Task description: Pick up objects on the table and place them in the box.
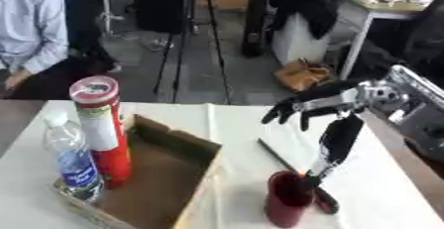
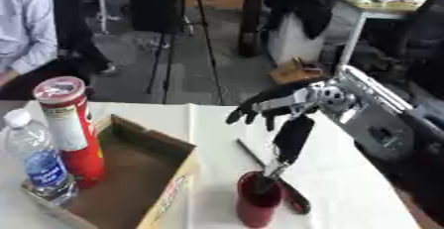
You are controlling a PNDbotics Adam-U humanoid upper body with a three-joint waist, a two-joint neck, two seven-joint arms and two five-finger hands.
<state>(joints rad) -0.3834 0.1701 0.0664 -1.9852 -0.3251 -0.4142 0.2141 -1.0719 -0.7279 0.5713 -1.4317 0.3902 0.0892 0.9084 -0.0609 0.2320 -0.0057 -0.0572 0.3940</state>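
Room on the white table [image 1: 381, 198] is best to my right of the dark red cup [image 1: 288, 204], where bare cloth runs out to the table's right edge; the near edge sits close below the cup. To my left stands the open cardboard box [image 1: 165, 183], its right wall just beside the cup. Inside the box, at its left end, a tall red canister [image 1: 102, 129] stands upright with a clear water bottle [image 1: 71, 161] against it on the left, also upright. A thin dark stick [image 1: 279, 156] lies flat on the cloth beyond the cup, its long axis running from the far left to the cup's right.

I see my right hand [image 1: 304, 109] coming in from the right, above the table, fingers hanging relaxed and spread rather than clenched. Its thumb points down, near-vertical, its tip dipping into the upright cup. My left hand shows in neither view.
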